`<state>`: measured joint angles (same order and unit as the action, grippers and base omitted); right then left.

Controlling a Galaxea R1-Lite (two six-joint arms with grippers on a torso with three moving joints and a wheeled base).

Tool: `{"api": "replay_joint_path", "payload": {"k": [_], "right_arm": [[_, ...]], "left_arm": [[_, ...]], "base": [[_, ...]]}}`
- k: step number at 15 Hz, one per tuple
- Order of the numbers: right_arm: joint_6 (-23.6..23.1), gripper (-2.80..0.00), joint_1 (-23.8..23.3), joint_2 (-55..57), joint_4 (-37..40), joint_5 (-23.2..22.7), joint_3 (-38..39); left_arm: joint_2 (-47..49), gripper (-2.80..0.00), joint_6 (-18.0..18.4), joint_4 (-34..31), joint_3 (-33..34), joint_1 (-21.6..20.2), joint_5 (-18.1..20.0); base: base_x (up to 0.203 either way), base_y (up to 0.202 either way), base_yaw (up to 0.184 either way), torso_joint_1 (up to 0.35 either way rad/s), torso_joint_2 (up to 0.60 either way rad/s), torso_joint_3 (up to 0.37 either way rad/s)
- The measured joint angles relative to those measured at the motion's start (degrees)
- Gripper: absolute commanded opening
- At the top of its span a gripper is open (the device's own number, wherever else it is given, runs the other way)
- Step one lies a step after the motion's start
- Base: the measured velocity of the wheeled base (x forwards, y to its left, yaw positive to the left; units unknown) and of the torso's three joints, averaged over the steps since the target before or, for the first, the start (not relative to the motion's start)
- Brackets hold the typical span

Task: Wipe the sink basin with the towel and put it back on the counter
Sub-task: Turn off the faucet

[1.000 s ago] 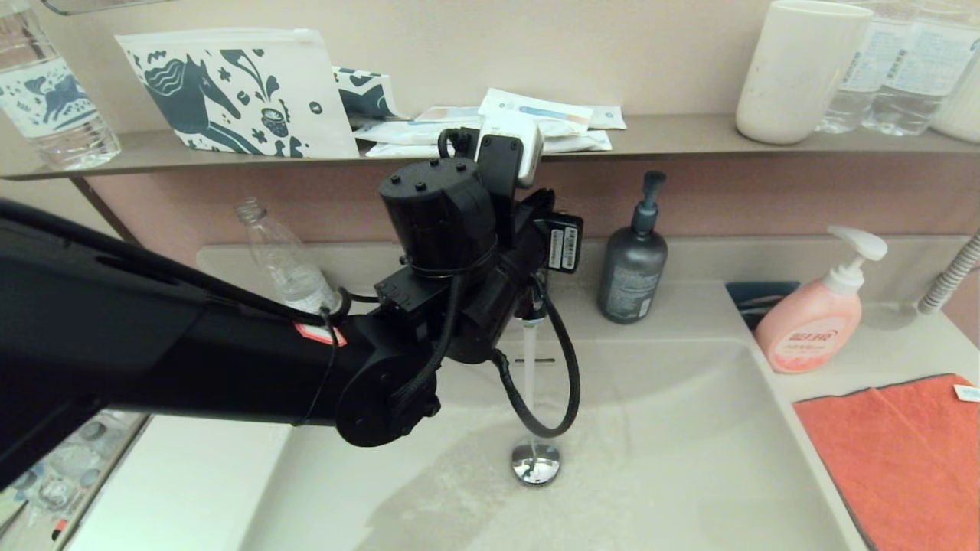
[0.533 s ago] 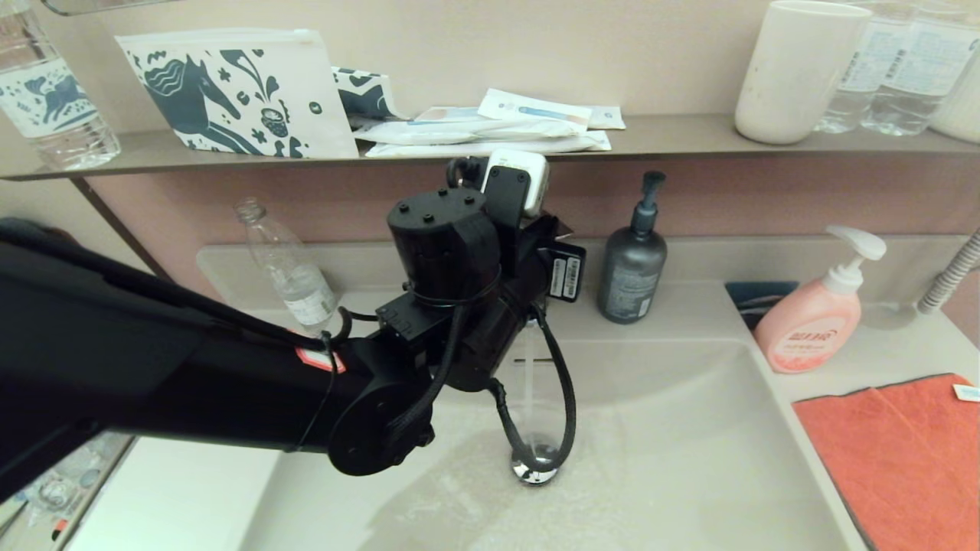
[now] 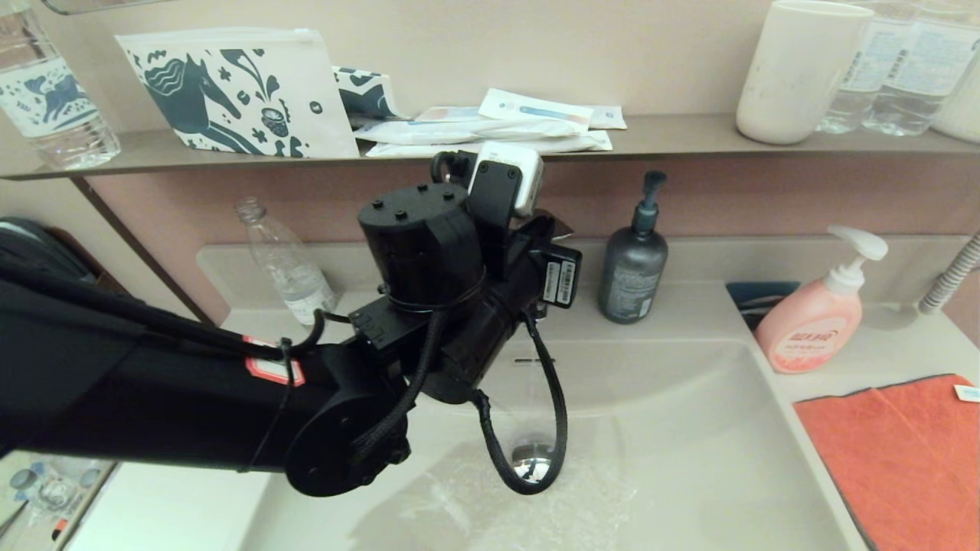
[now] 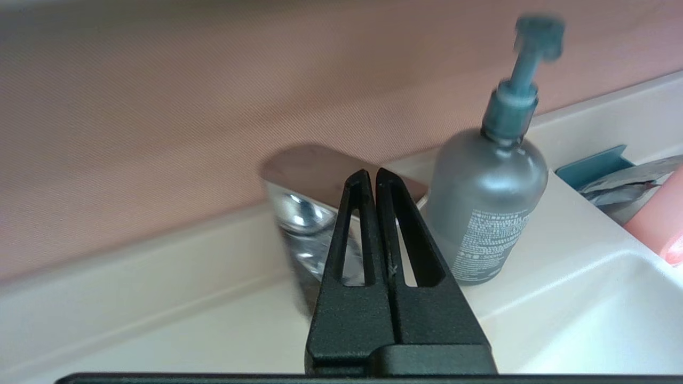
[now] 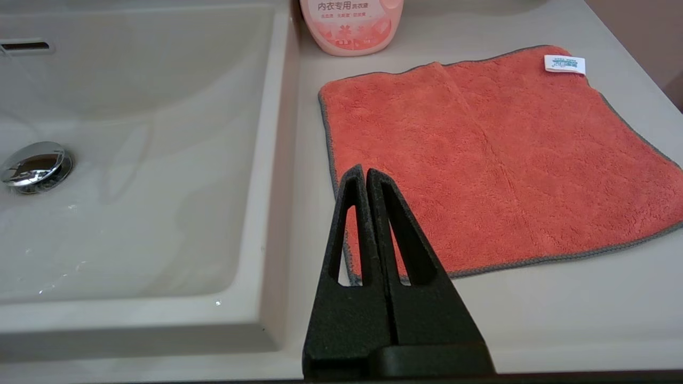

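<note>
Although the basin (image 5: 133,160) is wet, the towel (image 5: 496,160) lies untouched, spread flat on the counter (image 5: 533,320) just beside the basin's right rim, its white tag at the far corner. We judge it soft, light and limp: it should crumple when lifted and drag once damp, so a pinch on the near edge or a bunched fold close to the basin seems the best hold; the flat middle offers the fingers nothing to grip. Our right gripper (image 5: 366,173) hovers over that near edge with its fingers pressed together, holding nothing. A pink soap bottle (image 3: 815,321) stands on the counter just behind the towel. Water films the basin floor around the chrome drain stopper (image 5: 34,165). Our left gripper (image 4: 371,175), fingers likewise closed and empty, is at the chrome faucet (image 4: 315,213) on the back ledge, near a grey pump bottle (image 4: 488,208). We judge that wiping has not yet begun.
</note>
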<state>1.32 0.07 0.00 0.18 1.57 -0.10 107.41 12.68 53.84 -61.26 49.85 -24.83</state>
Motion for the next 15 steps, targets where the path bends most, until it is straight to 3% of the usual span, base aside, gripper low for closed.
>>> {"api": "replay_joint_path", "payload": {"k": [3, 7, 15], "right_arm": [[0.0, -2.8, 0.0, 0.0, -0.02, 0.0, 0.0], [0.0, -2.8, 0.0, 0.0, -0.02, -0.01, 0.0], [0.0, -2.8, 0.0, 0.0, -0.02, -0.01, 0.0]], "left_arm": [[-4.73, -2.8, 0.76, -4.66, 1.75, -0.32, 0.35], [-7.15, -2.8, 0.92, -5.35, 3.16, -0.47, 0.35], [-1.86, -2.8, 1.46, -5.07, 0.05, -0.59, 2.25]], "base": [[0.0, 0.0, 0.0, 0.0, 0.0, 0.0], [0.0, 0.0, 0.0, 0.0, 0.0, 0.0], [0.0, 0.0, 0.0, 0.0, 0.0, 0.0]]}}
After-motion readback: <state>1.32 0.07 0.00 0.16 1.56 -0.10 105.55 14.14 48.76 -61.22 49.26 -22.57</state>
